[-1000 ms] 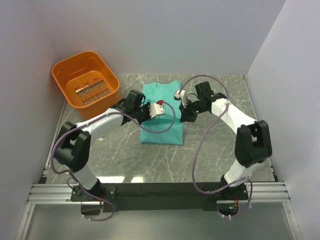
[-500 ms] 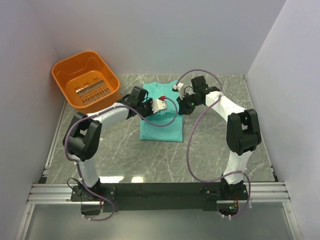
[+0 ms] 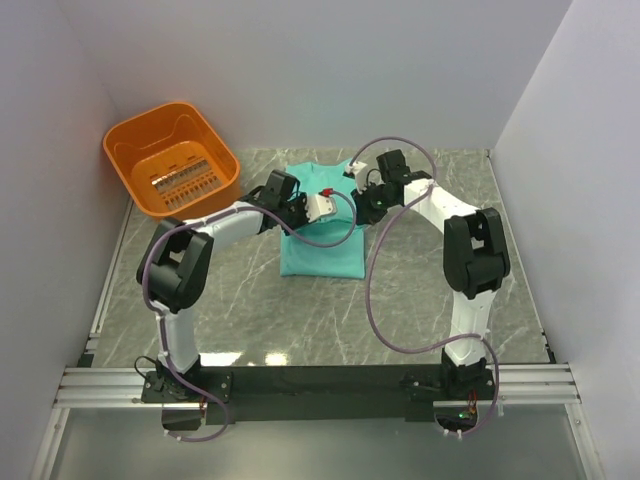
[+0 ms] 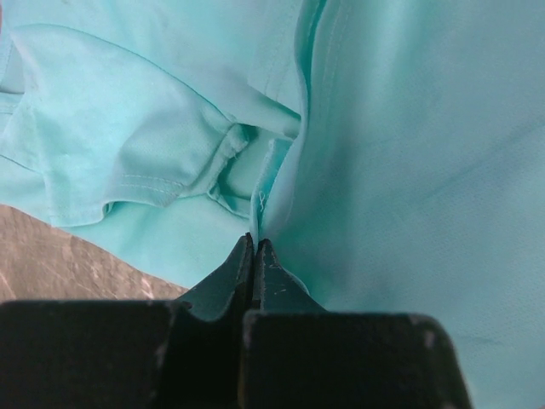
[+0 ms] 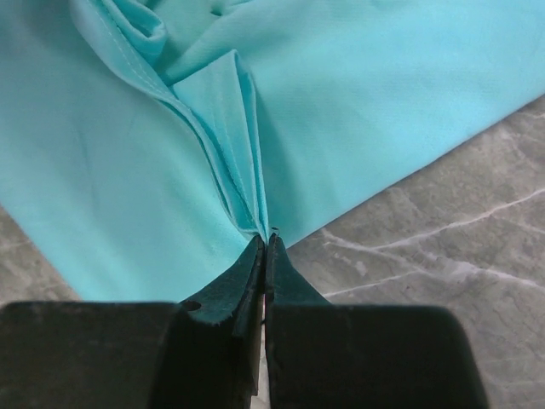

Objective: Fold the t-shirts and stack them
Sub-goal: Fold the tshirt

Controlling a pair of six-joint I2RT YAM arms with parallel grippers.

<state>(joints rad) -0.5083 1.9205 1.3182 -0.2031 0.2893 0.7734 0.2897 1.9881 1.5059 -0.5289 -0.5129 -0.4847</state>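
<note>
Soft teal t-shirt [image 3: 320, 257] on veined grey bench [image 3: 430, 300] is pinched into pleats by left gripper [image 4: 255, 243] and right gripper [image 5: 266, 239].

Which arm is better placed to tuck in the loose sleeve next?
Left, probably. The left gripper is shut on a fold of the t-shirt right beside the sleeve, which lies loose in its wrist view. The right gripper is clamped on an edge by the table, with no clear sleeve in view.

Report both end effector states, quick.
Left end effector: closed, pinching a fold of the teal t-shirt.
Right end effector: closed, pinching a bunched pleat of the same t-shirt.
</note>
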